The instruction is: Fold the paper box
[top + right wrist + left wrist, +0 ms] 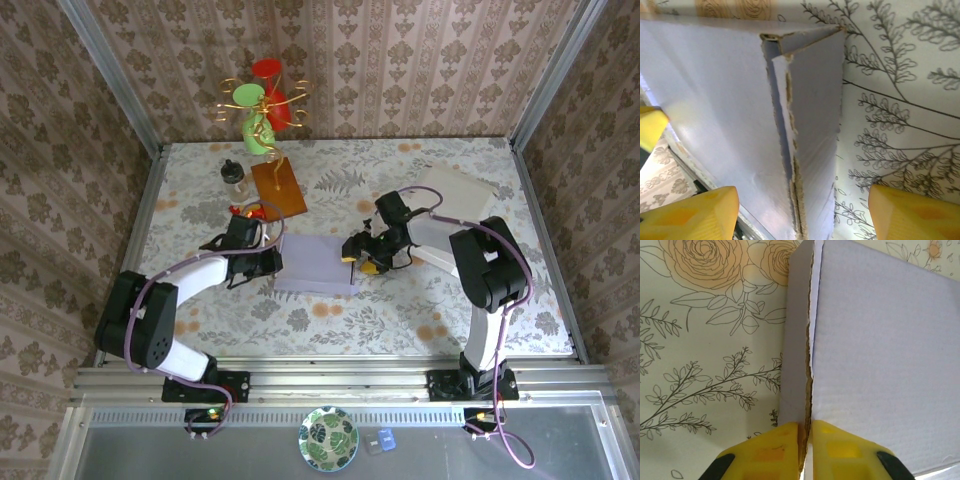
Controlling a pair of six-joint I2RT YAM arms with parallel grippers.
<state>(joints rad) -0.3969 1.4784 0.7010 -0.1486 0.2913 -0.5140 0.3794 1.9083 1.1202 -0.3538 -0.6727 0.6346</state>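
Note:
The paper box (315, 262) is pale lavender cardboard lying mid-table. My left gripper (272, 262) is at its left edge. In the left wrist view its yellow fingers (775, 450) pinch the torn upright edge of a side flap (797, 340) of the box (880, 350), so that gripper (807, 445) is shut on it. My right gripper (358, 255) is at the box's right end. In the right wrist view its fingers (690, 212) stand wide apart on either side of a raised side flap (815, 115) without touching it, so this gripper (802, 215) is open.
White flat sheets (455, 190) lie at the back right under the right arm. A brown board (278, 187) with a colourful ornament stand, a small dark bottle (234, 173) and a red item (245, 210) sit back left. Patterned walls close in three sides.

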